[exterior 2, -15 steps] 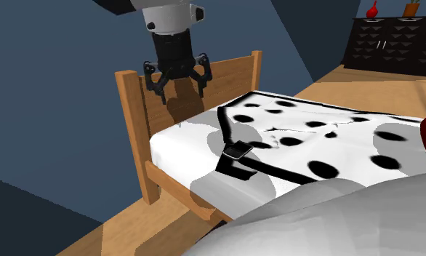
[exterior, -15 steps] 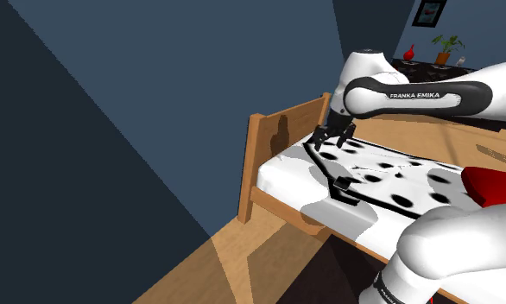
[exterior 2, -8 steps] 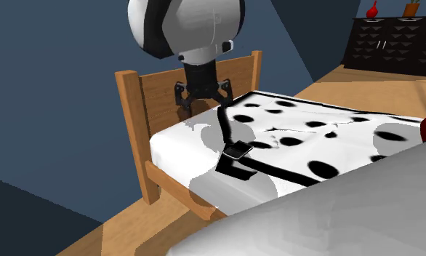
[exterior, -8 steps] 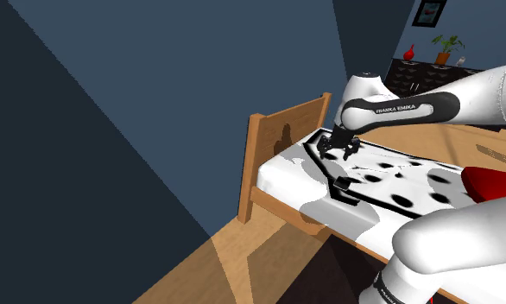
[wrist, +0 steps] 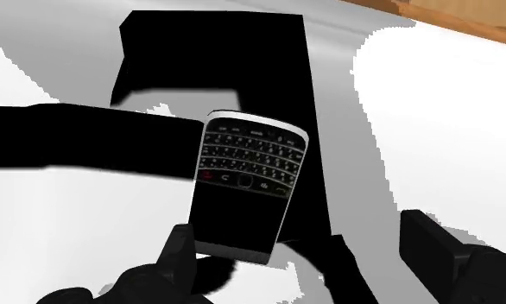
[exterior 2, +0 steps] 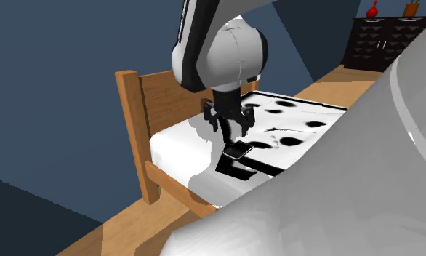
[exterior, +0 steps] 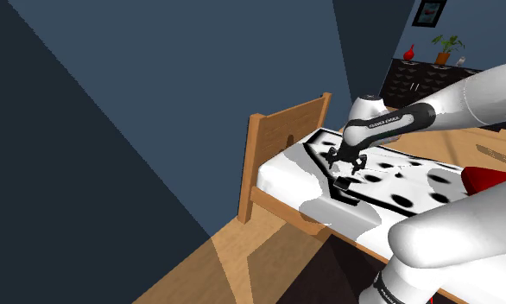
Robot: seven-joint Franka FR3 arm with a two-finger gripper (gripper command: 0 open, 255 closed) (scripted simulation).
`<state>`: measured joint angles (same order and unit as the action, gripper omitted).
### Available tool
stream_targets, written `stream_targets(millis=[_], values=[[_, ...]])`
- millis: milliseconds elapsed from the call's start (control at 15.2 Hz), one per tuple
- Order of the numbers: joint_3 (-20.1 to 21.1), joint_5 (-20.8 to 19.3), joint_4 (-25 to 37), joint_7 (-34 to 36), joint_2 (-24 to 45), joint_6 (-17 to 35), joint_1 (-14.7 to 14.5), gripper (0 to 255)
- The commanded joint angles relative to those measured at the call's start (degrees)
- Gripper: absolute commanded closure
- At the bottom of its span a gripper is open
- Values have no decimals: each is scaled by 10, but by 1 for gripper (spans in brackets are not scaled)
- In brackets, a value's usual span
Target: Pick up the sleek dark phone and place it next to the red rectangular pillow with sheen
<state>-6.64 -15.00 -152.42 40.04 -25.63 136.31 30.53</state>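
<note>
Arm [exterior: 398, 121] now lower, jaws wide and empty just above the dark phone [wrist: 245, 188].

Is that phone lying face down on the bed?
No, the phone lies on the bed cover with its rows of keys and its dark screen facing up towards the camera.

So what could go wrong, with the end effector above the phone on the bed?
1. In the wrist view the black keypad phone with silver rim sits nearer one finger of the open end effector, so that finger may land on it.
2. It lies near the edge of the white, black-spotted bed cover; a push may slide it off.
</note>
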Motion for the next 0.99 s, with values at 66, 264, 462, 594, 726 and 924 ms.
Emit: stream_targets(millis=[66, 264, 462, 594, 726, 924], values=[[-12, -10, -18, 48, 35, 51, 33, 0], [-14, -14, -23, 52, 52, 73, 36, 0], [-17, -20, -27, 55, 77, 102, 40, 0], [-18, -25, -30, 59, 99, 127, 43, 0], [-18, -25, -30, 59, 99, 127, 43, 0], [-18, -25, -30, 59, 99, 127, 43, 0]])
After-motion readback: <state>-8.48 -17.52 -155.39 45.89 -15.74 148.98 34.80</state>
